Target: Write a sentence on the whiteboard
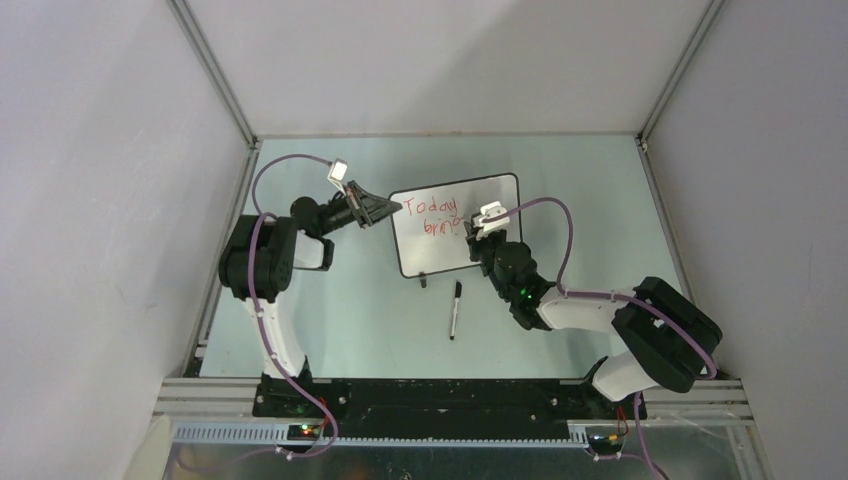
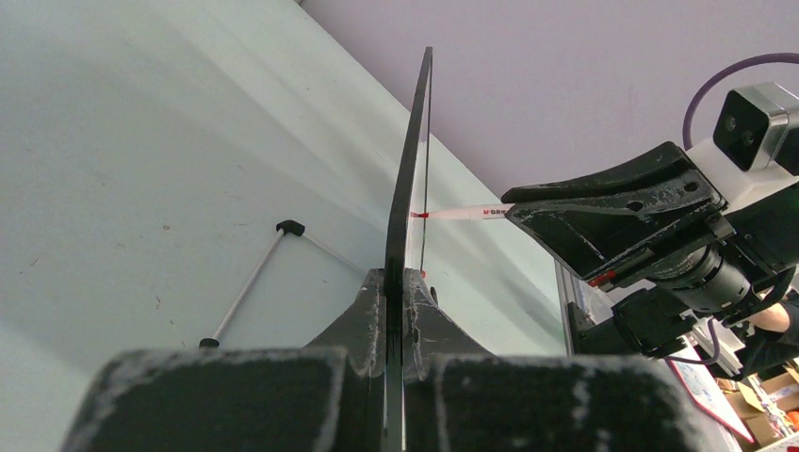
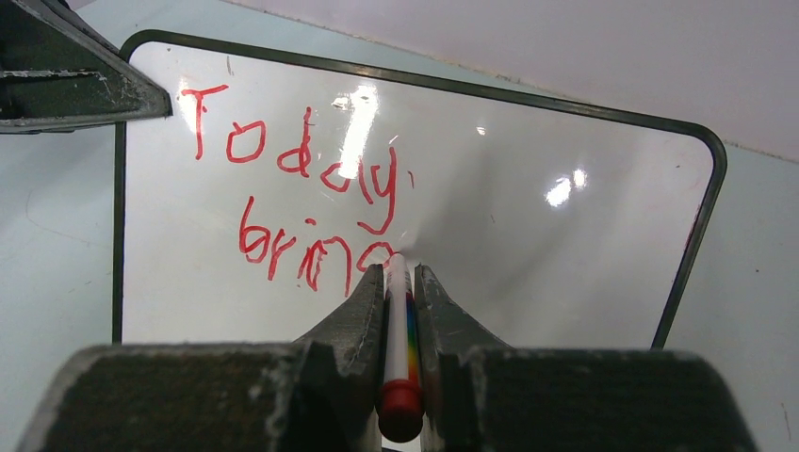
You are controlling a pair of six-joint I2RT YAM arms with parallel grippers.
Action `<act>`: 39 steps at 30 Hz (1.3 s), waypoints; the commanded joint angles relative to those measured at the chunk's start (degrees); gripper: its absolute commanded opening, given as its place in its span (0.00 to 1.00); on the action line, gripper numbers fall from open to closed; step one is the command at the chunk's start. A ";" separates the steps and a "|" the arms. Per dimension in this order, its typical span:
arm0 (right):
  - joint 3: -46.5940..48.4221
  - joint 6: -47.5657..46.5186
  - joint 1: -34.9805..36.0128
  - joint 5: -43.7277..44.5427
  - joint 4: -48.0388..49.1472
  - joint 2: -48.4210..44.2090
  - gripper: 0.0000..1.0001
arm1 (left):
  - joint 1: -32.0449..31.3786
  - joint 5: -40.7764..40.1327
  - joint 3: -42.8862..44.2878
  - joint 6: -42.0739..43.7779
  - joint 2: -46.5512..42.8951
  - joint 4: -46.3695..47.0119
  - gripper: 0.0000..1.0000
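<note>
Red marker strokes make up the sentence point(image 3: 301, 179) so far: "Today" on the top line, and under it "brin" with one more letter only part formed. The whiteboard point(image 1: 440, 255) is propped near upright at mid-worktop, nearer the far edge than the near one. Its left edge is pinched by the left gripper point(image 1: 392, 208), jaws closed tight on the frame. The right gripper point(image 3: 399, 273) is clamped on a white, red-ended marker point(image 3: 398, 339), whose tip is pressed to the board face at the end of the second line.

Step in hand, as judged: the last letter of the second word is being drawn. For the next move, the loop and tail are to be finished with light, even pressure, then the tip lifted and shifted to open board for further words. The board must be kept steady by the left grip throughout.

A black-capped spare pen point(image 1: 455, 310) is noted lying on the worktop, just nearer than the board.

Containers: open cardboard boxes in the background, off the worktop.
</note>
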 commanded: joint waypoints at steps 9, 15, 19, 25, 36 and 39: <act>1.65 0.47 -0.10 0.63 -1.12 -1.36 0.00 | 0.45 1.05 0.20 2.34 -0.86 2.85 0.00; 1.47 0.77 0.25 1.22 -2.31 -1.36 0.00 | 0.41 1.09 0.08 2.42 -0.98 2.86 0.00; 0.80 0.81 0.64 1.87 -2.52 -1.67 0.00 | 0.41 1.07 0.08 2.43 -1.04 2.86 0.00; 0.15 1.14 0.96 2.07 -3.83 -2.70 0.00 | 0.39 1.05 0.10 2.43 -1.06 2.81 0.00; -0.59 1.65 1.23 1.71 -4.88 -3.46 0.00 | 0.44 1.06 0.10 2.43 -1.04 2.84 0.00; -0.57 1.69 1.17 1.52 -5.04 -3.14 0.00 | 0.40 1.06 0.04 2.43 -1.06 2.86 0.00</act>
